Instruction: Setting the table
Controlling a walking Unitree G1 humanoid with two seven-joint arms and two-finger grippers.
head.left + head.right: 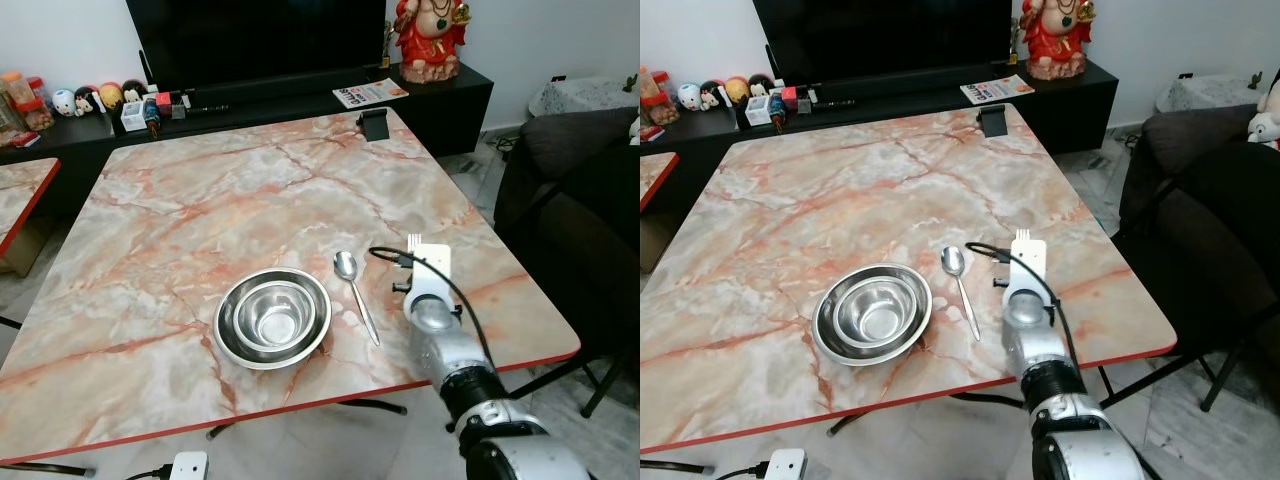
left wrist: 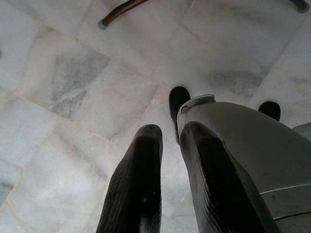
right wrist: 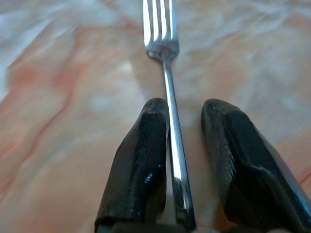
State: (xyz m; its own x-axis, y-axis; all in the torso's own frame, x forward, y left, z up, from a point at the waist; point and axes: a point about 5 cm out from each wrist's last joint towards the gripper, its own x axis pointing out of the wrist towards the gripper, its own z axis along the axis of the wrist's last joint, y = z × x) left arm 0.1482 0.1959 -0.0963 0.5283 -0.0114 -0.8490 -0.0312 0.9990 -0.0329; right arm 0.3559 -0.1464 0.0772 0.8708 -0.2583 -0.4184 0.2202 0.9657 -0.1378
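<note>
Two nested steel bowls [image 1: 272, 318] sit near the front edge of the marble table [image 1: 250, 200]. A spoon [image 1: 355, 295] lies just to their right, bowl end pointing away from me. My right arm [image 1: 432, 300] reaches over the table right of the spoon. In the right wrist view a fork [image 3: 169, 73] lies flat on the marble between the right gripper's [image 3: 184, 109] fingers, tines pointing away; its handle runs along one finger, with a gap to the other, so the gripper is open. My left gripper [image 2: 171, 133] hangs idle over the floor tiles, fingers nearly together.
A small black stand [image 1: 374, 123] sits at the table's far edge. Behind it are a TV console [image 1: 300, 95] and a red statue [image 1: 430, 35]. A dark sofa [image 1: 580, 200] stands close on the right, a second table [image 1: 20, 190] on the left, and my left gripper's white wrist mount above the floor.
</note>
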